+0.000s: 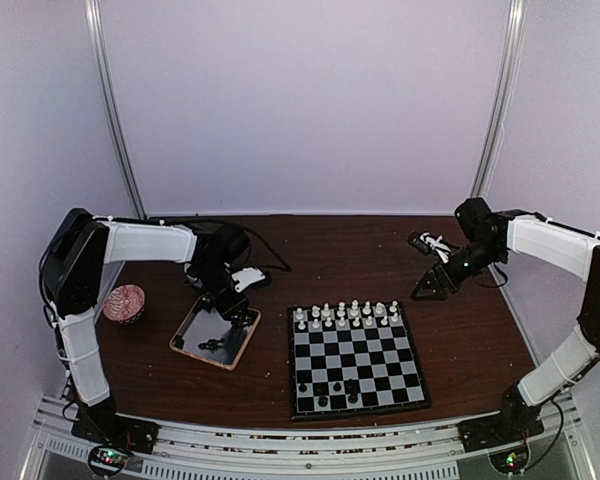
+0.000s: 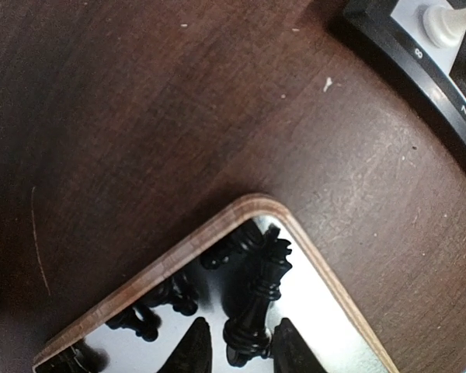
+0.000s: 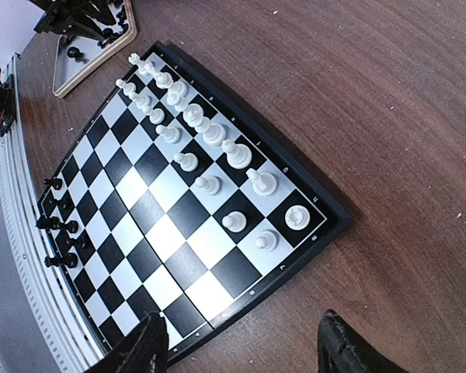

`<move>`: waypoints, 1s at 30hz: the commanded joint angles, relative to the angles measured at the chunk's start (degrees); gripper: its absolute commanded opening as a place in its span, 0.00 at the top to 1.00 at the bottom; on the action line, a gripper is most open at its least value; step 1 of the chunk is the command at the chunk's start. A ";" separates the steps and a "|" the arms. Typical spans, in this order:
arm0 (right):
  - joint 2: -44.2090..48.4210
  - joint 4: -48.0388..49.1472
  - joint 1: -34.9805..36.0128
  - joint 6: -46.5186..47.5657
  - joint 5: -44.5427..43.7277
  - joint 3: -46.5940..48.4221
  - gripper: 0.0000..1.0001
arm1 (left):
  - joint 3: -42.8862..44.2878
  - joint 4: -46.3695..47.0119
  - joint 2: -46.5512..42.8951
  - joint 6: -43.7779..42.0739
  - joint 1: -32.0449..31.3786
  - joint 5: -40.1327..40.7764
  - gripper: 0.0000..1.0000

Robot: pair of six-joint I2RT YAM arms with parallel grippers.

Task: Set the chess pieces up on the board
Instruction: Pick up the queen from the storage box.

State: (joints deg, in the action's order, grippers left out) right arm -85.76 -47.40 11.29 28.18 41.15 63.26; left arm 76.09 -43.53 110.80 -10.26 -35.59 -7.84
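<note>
The board (image 1: 365, 356) lies at the near centre of the table. White chess pieces (image 1: 346, 314) fill its two far rows, and several black ones (image 1: 330, 390) stand near its front left. A wooden-rimmed tray (image 1: 185, 324) to its left holds more black pieces (image 2: 151, 315). My left gripper (image 1: 225, 308) hangs over the tray. In the left wrist view the gripper (image 2: 242, 332) is part open around the base of a black crowned piece (image 2: 264, 276). My right gripper (image 3: 245, 346) is open and empty, off the board's (image 3: 171, 233) right edge.
A pink round object (image 1: 126, 303) sits left of the tray. The white item with cables (image 1: 248, 278) by the tray is part of my left arm, and the black-and-white object (image 1: 430, 243) at the right is part of my right arm. Pale crumbs (image 2: 327, 83) dot the wood. A metal rail (image 3: 15, 233) runs along the near edge.
</note>
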 commanded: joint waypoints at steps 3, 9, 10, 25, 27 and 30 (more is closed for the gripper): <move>-0.91 -1.38 0.14 0.56 1.17 1.13 0.34 | 0.49 -0.16 1.52 -1.02 -1.13 0.96 0.74; -1.12 -1.73 0.14 0.61 1.65 1.21 0.34 | 0.55 -0.15 1.99 -0.90 -1.25 1.58 0.80; -1.16 -1.71 0.14 0.64 1.66 1.20 0.34 | 0.55 -0.15 2.12 -0.90 -1.35 1.59 0.80; -0.85 -2.17 0.14 0.82 2.34 1.30 0.35 | 1.07 -1.33 3.50 -0.39 -2.37 4.25 0.83; -0.67 -2.26 0.14 0.75 2.55 1.32 0.35 | 1.03 -1.56 2.76 -0.32 -2.58 4.54 0.86; 0.25 -1.86 0.14 -0.02 2.94 1.36 0.35 | 0.82 -1.48 -0.28 0.74 -2.69 3.89 0.88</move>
State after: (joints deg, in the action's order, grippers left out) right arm -86.59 -48.73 11.29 28.34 42.65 63.29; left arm 76.53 -43.97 113.08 -10.55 -37.78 -3.88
